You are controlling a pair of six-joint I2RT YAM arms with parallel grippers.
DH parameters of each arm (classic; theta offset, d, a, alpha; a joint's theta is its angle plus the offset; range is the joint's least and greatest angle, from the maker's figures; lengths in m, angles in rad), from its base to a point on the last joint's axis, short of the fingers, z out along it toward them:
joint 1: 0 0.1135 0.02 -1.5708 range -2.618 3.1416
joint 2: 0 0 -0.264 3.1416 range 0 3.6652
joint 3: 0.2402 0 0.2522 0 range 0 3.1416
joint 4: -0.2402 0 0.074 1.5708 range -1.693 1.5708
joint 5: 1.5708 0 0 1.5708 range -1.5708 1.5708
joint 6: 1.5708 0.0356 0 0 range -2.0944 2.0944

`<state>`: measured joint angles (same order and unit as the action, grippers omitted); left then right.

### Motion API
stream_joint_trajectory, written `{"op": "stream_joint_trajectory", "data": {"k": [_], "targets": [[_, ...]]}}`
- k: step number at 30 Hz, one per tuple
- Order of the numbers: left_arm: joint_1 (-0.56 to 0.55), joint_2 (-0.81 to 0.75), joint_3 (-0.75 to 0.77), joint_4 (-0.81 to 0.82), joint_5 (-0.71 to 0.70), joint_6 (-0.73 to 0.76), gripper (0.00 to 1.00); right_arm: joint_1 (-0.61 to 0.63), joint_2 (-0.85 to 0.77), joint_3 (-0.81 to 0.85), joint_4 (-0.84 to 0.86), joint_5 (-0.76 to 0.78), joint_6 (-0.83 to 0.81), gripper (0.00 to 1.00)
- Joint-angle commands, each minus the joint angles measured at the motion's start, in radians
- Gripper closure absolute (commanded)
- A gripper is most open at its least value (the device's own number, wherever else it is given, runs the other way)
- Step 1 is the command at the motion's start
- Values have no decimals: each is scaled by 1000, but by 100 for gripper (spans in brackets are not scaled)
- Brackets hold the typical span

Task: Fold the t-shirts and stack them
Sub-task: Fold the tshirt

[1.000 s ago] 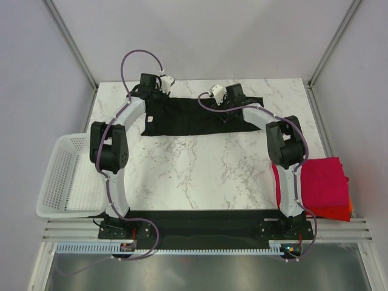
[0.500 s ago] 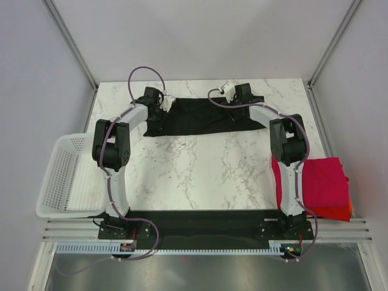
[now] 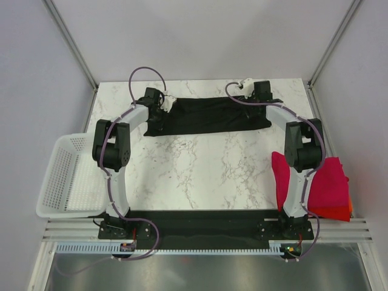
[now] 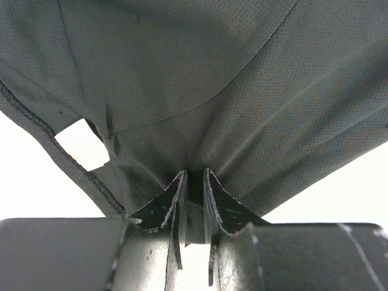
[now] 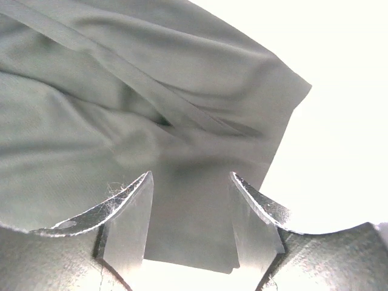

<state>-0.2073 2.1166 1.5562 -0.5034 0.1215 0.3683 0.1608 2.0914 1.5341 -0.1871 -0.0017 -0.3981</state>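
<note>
fingers [image 4: 173,194] of the left gripper [image 4: 194,173] stand almost together, clamped on a small fold of the black shirt [image 4: 242,91]; the cloth rises out of the pinch and fans upward and outward, its stitched hem running down the left side of the wrist view. fingers [image 5: 130,206] of the right gripper [image 5: 191,176] stand well apart, and the black shirt [image 5: 91,121] lies flat across the gap between them, not squeezed by either one, with its folded edge and corner just beyond the right fingertip. seen from above, the black shirt [image 3: 212,115] is stretched into a long band along the far side of the table [image 3: 200,163], running left to right. the left gripper [image 3: 160,109] sits at the band's end nearest the table's far left corner, the right gripper [image 3: 262,96] at the end nearest the table's far right corner. a folded magenta shirt [image 3: 327,179] lies at the table's near right edge on top of an orange shirt [image 3: 339,213], partly hidden by the right arm. a white basket [image 3: 60,176] sits against the table's near left edge.
</note>
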Motion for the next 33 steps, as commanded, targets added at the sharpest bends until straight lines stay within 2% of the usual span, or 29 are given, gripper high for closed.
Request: {"op": "stream_joint_trajectory", "data": {"k": [1, 17, 23, 29, 33], "targets": [[5, 16, -48, -35, -42, 40, 78, -30, -143, -57, 37, 3, -34, 39], [5, -30, -85, -34, -75, 57, 78, -109, -111, -206, 17, 3, -90, 40], [9, -89, -166, -64, -105, 70, 78, -115, -206, -265, -142, 3, -97, 41], [11, -164, -278, -38, -106, 67, 78, -115, -300, -388, -193, -47, -110, 41], [9, -170, -277, -38, -111, 73, 79, -116, -317, -407, -235, -41, -101, 43]]}}
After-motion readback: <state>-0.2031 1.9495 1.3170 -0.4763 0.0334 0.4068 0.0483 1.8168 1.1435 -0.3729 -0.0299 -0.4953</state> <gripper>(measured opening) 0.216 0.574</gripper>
